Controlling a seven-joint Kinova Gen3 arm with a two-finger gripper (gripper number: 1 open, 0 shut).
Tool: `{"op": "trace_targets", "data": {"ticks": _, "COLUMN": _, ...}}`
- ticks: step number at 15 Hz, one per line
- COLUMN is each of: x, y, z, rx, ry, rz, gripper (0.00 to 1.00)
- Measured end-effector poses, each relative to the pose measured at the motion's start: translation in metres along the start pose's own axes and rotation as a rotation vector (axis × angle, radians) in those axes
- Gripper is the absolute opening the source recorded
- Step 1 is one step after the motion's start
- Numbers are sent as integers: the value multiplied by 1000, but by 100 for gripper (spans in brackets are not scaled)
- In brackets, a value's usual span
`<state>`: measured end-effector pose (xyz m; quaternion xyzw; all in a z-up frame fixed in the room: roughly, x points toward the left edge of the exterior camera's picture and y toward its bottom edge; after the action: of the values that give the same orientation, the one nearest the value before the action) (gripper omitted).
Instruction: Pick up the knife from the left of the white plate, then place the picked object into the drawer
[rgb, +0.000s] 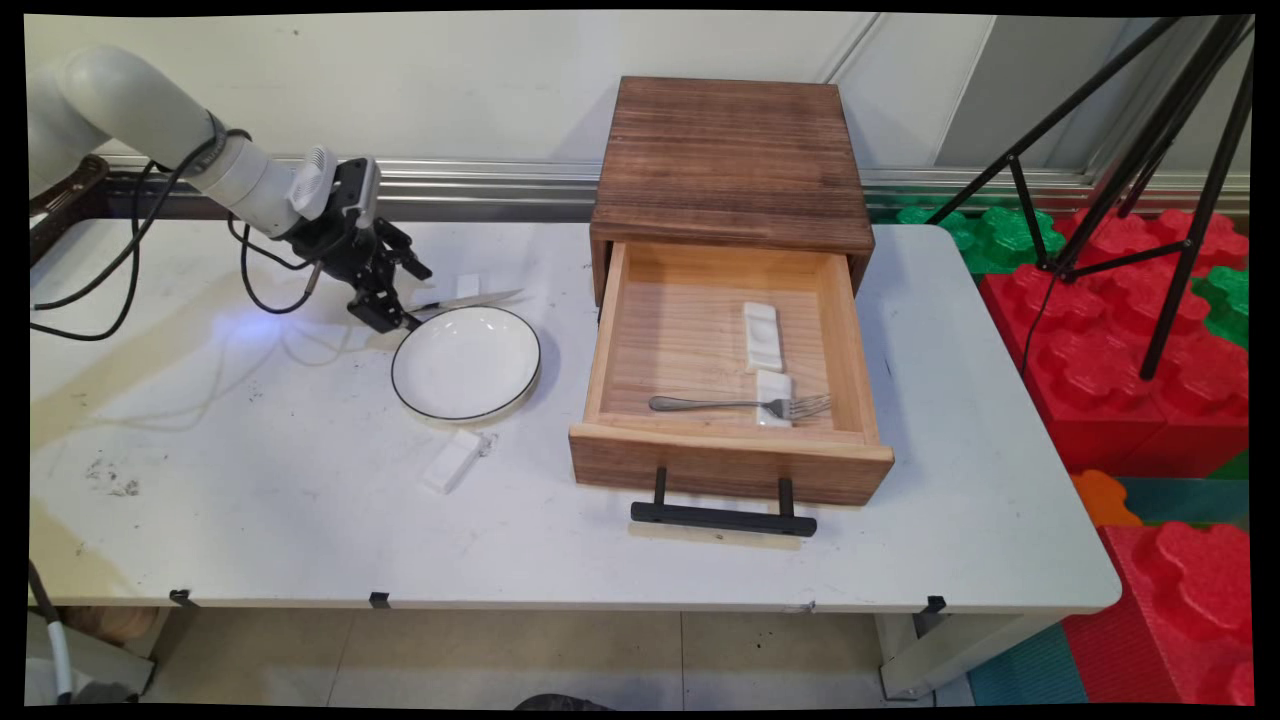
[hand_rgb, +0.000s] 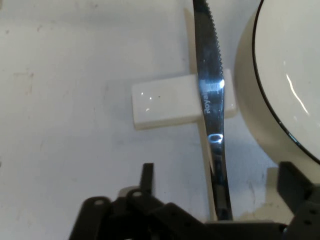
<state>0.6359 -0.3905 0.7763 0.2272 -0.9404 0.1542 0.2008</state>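
- Gripper (rgb: 392, 318) hangs low over the table (rgb: 250, 520), just left of the white plate (rgb: 466, 362), at the handle end of a knife (rgb: 470, 299).
- Its fingers (hand_rgb: 299, 186) stand apart on either side of the knife (hand_rgb: 212, 115) handle; whether they press on it, I cannot tell.
- Knife blade runs rightward past the far rim of the plate (hand_rgb: 280, 100), with its toothed edge showing in the hand view.
- Under the blade lies a small white rest (hand_rgb: 160, 100), crossing it; the blade lies on top of this rest (rgb: 467, 286).
- Another small white block (rgb: 452, 460) lies on the table just near of the plate.
- Right of the plate stands a wooden box (rgb: 730, 160) with its drawer (rgb: 610, 340) pulled out toward the near side, its black handle (rgb: 722, 516) in front.
- Inside the drawer a fork (rgb: 740, 405) lies crosswise, tines to the right, across a white rest (rgb: 773, 385); a second white rest (rgb: 762, 335) lies just beyond it.
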Motion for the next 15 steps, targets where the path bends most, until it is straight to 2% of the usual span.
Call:
{"op": "trace_targets", "data": {"ticks": 1, "x": 0, "y": 0, "z": 1, "rx": 0, "ry": 0, "rz": 0, "gripper": 0}}
{"op": "trace_targets", "data": {"ticks": 15, "x": 0, "y": -2, "z": 5, "rx": 2, "ry": -9, "rz": -6, "gripper": 0}}
